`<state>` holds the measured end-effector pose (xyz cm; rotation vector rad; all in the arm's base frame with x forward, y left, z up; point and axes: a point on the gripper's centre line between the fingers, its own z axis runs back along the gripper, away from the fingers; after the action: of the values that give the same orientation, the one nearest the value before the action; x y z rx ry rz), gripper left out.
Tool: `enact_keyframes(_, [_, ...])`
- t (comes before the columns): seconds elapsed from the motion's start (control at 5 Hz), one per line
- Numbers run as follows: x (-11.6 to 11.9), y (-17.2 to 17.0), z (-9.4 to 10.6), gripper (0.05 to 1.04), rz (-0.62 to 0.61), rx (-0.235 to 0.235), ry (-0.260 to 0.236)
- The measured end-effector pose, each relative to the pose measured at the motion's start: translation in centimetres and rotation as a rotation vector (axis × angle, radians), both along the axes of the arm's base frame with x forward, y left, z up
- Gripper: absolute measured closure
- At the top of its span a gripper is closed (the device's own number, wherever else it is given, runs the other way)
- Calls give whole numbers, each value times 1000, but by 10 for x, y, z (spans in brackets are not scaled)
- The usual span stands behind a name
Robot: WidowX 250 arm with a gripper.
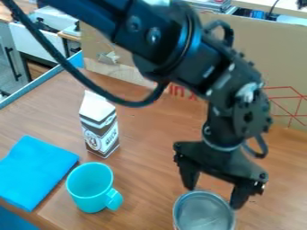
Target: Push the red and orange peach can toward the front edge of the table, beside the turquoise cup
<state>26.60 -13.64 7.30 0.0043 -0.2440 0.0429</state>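
In the camera view, a round, silvery-grey can sits on the brown table, near a turquoise mug. The gripper has its jaws spread wide at the can's far rim; whether they touch it is unclear.

I see a wood-grained table with a blue strip along one side. Across its back I face a brown cardboard panel marked with red lines. Past the table's upper-left corner, I make out a grey cabinet with a dark handle.
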Motion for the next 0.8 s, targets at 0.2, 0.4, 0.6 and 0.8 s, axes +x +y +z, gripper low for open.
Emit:
enact_keyframes(0.2, [12, 16, 25, 81, 7, 1, -29])
enact_keyframes(0.4, [13, 35, 51, 81, -102, 38, 11])
enact_keyframes(0.6, [-10, 59, 63, 81, -319, 86, 238])
enact_keyframes(0.8, [-34, 80, 69, 81, -353, 111, 359])
